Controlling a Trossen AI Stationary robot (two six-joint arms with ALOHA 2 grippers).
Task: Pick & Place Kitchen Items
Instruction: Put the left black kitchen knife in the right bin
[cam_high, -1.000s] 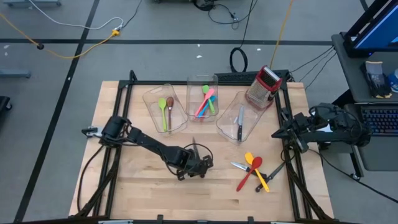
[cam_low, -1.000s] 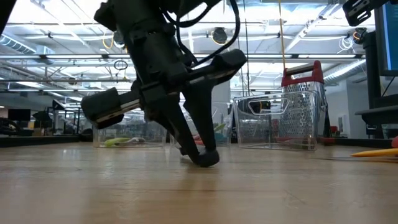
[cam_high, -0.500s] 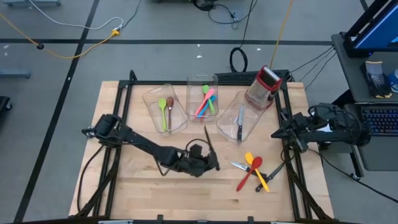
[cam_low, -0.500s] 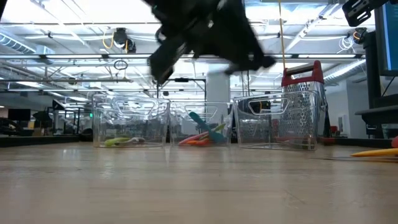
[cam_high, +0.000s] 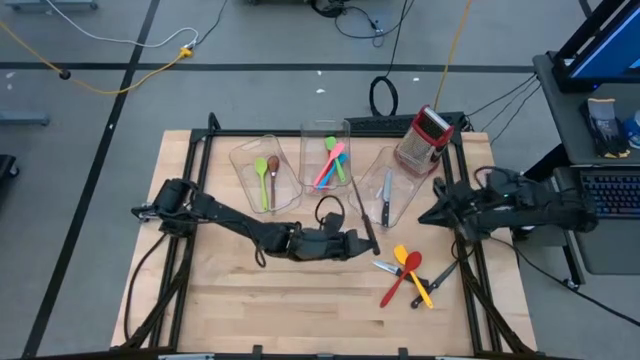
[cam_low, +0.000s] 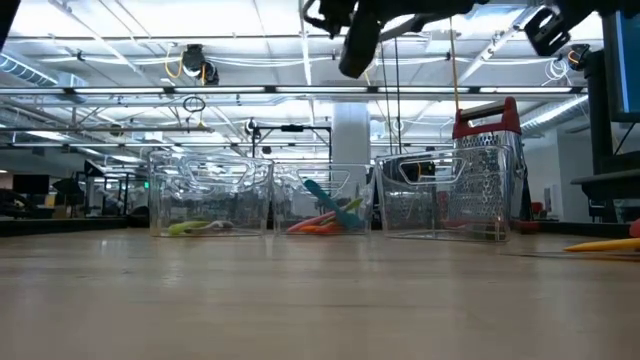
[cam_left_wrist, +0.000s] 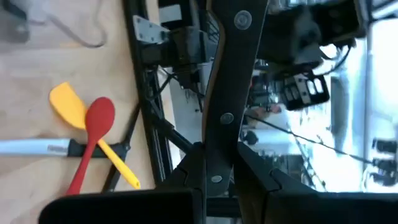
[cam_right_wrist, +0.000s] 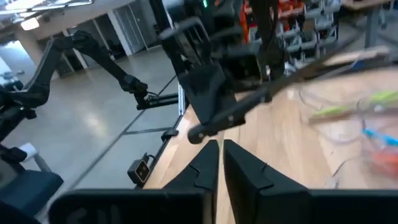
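Wooden surface (cam_high: 230, 300): carries everything I list below.

Left arm: reaches across the middle. Its end effector (cam_high: 352, 243) is clenched on a black-handled knife (cam_high: 364, 222), which I see lifted off the surface, just beside the right-hand bin.

Right arm: moves in from the right edge toward the middle. Its end effector (cam_high: 428, 215) has its fingers pressed together on nothing.

Three clear bins (cam_high: 310, 135): in a row at the back.
- Left bin: green spoon (cam_high: 262, 180), brown spoon (cam_high: 273, 172).
- Middle bin: green, pink and blue utensils (cam_high: 332, 165).
- Right bin: second knife (cam_high: 386, 198).

Box grater (cam_high: 423, 140): red-topped, back right corner.

Loose pile, front right: yellow spatula (cam_high: 405, 262), red spoon (cam_high: 400, 280), third knife (cam_high: 385, 267), touching one another.
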